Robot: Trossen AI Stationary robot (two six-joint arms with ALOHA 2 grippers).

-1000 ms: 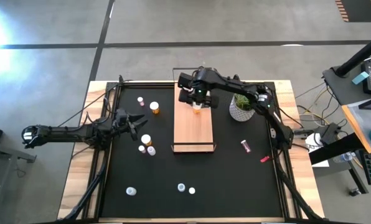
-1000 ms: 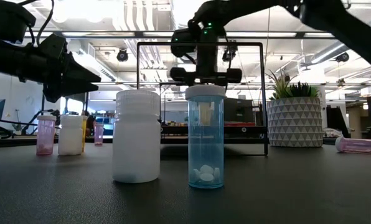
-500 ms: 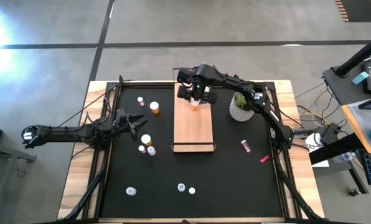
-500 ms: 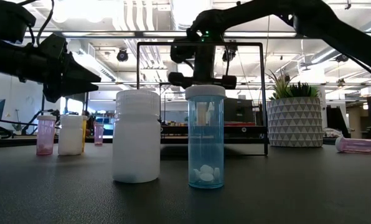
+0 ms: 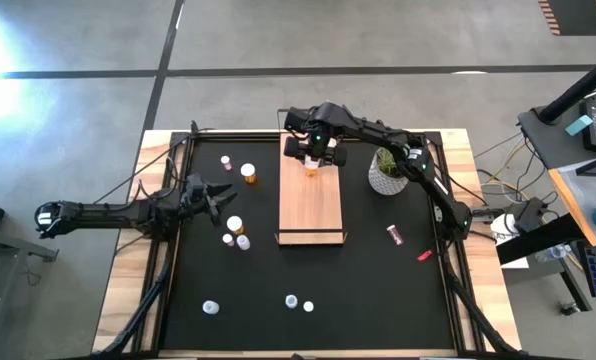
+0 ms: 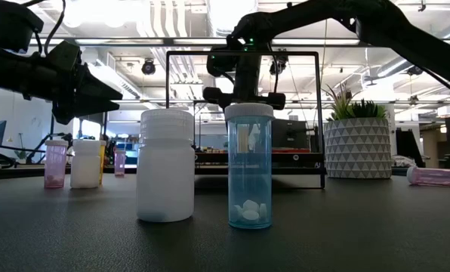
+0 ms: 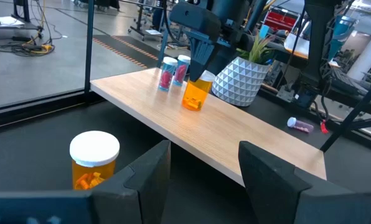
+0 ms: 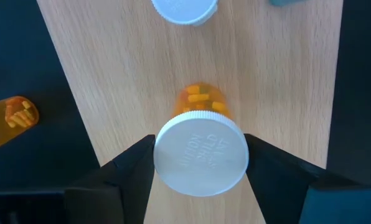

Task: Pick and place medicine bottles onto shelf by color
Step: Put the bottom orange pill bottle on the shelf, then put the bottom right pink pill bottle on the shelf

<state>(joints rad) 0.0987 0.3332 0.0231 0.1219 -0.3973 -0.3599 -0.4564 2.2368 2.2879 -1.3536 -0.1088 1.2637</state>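
The right gripper (image 8: 200,163) brackets the white-capped orange pill bottle (image 8: 201,144) standing on the light-wood shelf board (image 5: 311,200), upper centre of the high view; whether it is released I cannot tell. Lifting with a finger dragging the cap could topple it into the bottles just behind.

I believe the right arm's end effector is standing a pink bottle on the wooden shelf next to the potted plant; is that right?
Not quite: the bottle at the right end effector is orange, not pink, as the right wrist view shows. It does stand on the wooden shelf, beside the potted plant.
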